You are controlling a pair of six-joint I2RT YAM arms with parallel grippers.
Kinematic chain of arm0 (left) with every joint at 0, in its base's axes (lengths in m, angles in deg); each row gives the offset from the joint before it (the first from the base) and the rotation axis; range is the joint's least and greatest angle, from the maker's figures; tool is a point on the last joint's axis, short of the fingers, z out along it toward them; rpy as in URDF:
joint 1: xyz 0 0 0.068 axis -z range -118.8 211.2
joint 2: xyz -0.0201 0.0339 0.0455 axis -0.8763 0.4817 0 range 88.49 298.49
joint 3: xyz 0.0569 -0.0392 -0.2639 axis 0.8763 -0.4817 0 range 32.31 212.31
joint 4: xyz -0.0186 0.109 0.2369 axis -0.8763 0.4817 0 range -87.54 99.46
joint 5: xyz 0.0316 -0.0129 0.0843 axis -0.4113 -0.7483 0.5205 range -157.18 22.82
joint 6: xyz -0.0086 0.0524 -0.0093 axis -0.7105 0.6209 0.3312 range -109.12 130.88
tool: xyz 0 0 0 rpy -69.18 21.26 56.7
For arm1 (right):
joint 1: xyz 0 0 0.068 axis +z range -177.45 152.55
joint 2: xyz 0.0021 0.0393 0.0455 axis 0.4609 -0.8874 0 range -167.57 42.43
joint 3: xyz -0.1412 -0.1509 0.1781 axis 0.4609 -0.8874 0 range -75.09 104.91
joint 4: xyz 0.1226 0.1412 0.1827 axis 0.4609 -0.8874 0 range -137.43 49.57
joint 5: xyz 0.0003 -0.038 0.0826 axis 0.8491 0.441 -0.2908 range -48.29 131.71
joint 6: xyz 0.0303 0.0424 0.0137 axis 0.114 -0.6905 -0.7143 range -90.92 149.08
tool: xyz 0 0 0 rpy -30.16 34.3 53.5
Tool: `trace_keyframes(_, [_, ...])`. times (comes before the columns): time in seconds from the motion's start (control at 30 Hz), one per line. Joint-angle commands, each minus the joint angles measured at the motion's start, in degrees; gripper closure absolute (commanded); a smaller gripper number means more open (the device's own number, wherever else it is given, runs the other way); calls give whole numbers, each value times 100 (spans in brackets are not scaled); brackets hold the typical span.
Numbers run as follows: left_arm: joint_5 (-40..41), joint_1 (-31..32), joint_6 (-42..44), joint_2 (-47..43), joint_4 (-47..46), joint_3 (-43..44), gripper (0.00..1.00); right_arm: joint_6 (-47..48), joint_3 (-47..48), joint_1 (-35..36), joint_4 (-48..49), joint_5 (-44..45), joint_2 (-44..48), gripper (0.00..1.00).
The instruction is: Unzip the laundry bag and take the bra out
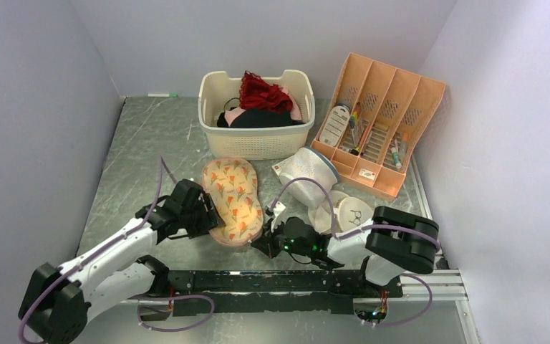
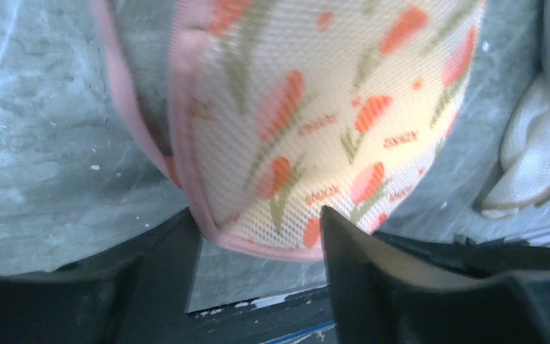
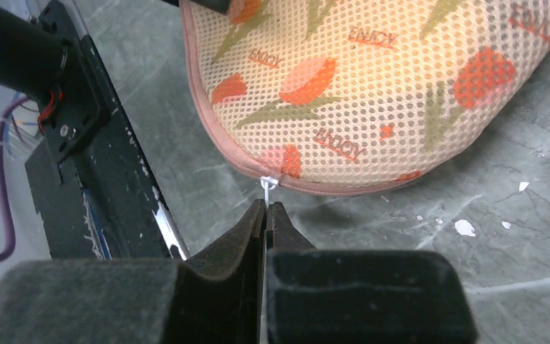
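Note:
The laundry bag, cream with orange-red flowers and pink edging, lies flat on the table between my arms. It takes up part of the left wrist view and the right wrist view. My left gripper is at the bag's left near edge. Its jaws are apart with the pink rim just past the fingertips. My right gripper is at the bag's near end, shut on the thin white zip pull. The zip looks closed. The bra is hidden.
A cream basket with a red lacy garment stands behind the bag. A white mesh dome bag and round white flat bags lie to the right. An orange organizer is at the back right. A black rail runs along the near edge.

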Motion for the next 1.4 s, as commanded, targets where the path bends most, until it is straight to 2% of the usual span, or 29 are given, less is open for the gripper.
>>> trace_keyframes(0.0, [-40,-19,-84,-558,345,24,16,-451,64,-26,791,132,-273,100])
trace_keyframes(0.07, [-354,-13,-294,-703,354,-181,3,-472,162,-30,822,147,-332,100])
trace_keyframes(0.17, [-384,-13,-547,-989,534,-415,2,-406,272,-42,771,184,-408,100])
trace_keyframes(0.37, [-652,3,-863,-1288,693,-538,12,-235,455,-77,295,323,-265,100])
trace_keyframes(0.47, [-1007,14,-1041,-1287,142,-864,14,-272,407,-77,474,255,-343,100])
trace_keyframes(0.57, [-1403,33,-1347,-1171,-817,-1247,19,-439,393,-69,615,96,-427,100])
trace_keyframes(0.63, [-1420,75,-1510,-1112,-1205,-1403,25,-490,349,-55,715,32,-468,100])
trace_keyframes(0.73, [-1183,145,-1585,-1054,-1445,-1406,27,-525,315,-34,753,-21,-509,100])
trace_keyframes(0.97, [-906,146,-1425,-1124,-1400,-1339,55,-504,229,-7,567,-65,-399,100])
trace_keyframes(1.03, [-832,146,-1420,-1125,-1316,-1323,75,-503,154,-7,504,0,-320,100])
trace_keyframes(1.1, [-719,145,-1383,-1110,-1024,-1230,90,-515,44,-6,431,60,-202,100])
trace_keyframes(1.13, [-630,146,-1346,-1105,-864,-1161,93,-526,-35,-6,416,117,-142,100])
trace_keyframes(1.37, [-298,146,-1313,-1424,-67,-994,93,-470,-429,-127,106,622,367,100])
